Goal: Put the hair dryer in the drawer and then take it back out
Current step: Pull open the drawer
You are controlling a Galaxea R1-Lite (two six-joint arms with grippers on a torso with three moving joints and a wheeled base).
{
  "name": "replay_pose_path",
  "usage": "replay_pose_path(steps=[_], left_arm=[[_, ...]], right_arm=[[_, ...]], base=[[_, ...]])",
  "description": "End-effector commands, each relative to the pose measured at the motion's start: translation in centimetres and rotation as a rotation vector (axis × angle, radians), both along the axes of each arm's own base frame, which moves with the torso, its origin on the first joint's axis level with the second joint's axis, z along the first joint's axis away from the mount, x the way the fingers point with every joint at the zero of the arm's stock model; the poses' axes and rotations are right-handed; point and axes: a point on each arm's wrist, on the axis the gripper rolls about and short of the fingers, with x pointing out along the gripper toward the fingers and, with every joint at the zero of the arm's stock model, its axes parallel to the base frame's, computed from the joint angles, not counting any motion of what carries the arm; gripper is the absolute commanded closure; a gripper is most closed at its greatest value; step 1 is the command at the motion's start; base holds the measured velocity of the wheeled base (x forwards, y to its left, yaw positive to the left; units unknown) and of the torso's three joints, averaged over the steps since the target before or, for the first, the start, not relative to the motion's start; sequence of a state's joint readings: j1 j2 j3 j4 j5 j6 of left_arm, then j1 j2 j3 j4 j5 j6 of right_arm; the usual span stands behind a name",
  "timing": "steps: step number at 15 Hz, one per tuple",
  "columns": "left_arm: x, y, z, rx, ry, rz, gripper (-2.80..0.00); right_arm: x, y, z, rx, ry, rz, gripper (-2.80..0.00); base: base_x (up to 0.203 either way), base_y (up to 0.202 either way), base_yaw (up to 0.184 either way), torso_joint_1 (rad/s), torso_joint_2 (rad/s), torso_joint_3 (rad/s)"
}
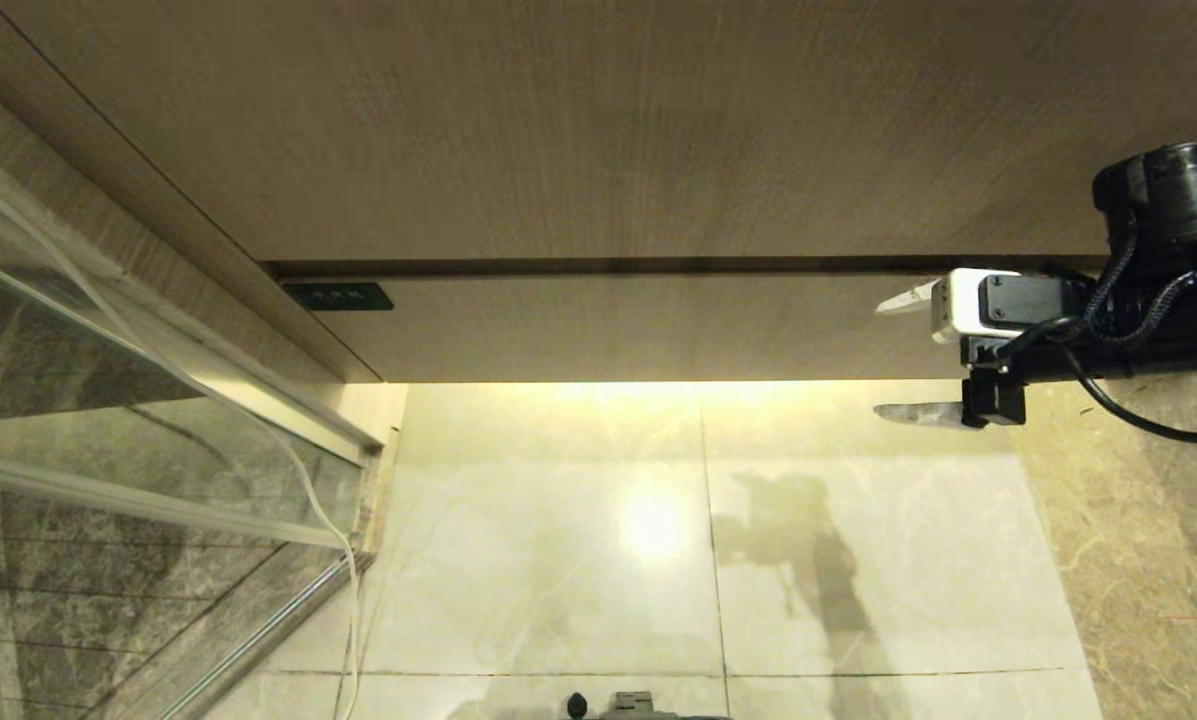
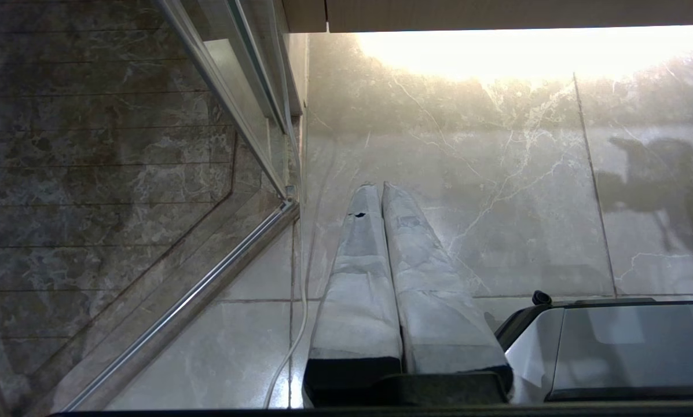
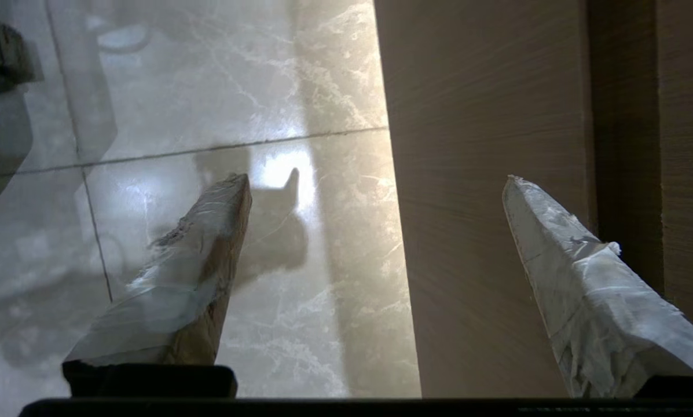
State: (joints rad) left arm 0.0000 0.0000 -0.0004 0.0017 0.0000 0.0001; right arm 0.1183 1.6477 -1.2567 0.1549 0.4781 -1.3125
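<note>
1. Reaching in from the right edge of the head view, the right tool has its fingers spread wide, empty, at the drawer front's lower edge.
2. Hair dryer: not visible; only a pale cord trails down by the glass partition.
3. Left tool hangs over the marble floor, fingers pressed together.
</note>
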Motion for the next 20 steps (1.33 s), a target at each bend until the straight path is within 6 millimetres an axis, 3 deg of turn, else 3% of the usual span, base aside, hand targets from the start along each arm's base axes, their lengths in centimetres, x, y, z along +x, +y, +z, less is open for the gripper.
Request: replay_pose_path(steps=[1,9,11,15,20], left_arm=[[0.0,0.0,0.0,0.000,0.000,0.000,0.00],[0.0,0.0,0.0,0.000,-0.001,0.000,0.00],[0.0,0.0,0.0,0.000,0.000,0.000,0.00],[0.0,0.0,0.0,0.000,0.000,0.000,0.00],[0.0,0.0,0.0,0.000,0.000,0.000,0.00]], right_arm=[[0.0,0.0,-0.3,0.002,-0.002,0.001,-2.80],[0.3,-0.1,-1.1,0.029,-0.069,-0.040,-2.80],[0.3,-1.1,-1.0,0.022,-0.072,-0.082,-2.80],[-1.3,-3.0,-1.0,0.018,-0.065,-0.149,-2.80],[-2.8,-3.0,-0.5,0.026,-0.084,-0.140,-2.80]], base=[[0.000,0.000,0.000,0.000,0.00,0.000],[0.000,0.000,0.000,0.000,0.00,0.000],[0.000,0.000,0.000,0.000,0.00,0.000],[0.000,0.000,0.000,0.000,0.00,0.000],[0.000,0.000,0.000,0.000,0.01,0.000]])
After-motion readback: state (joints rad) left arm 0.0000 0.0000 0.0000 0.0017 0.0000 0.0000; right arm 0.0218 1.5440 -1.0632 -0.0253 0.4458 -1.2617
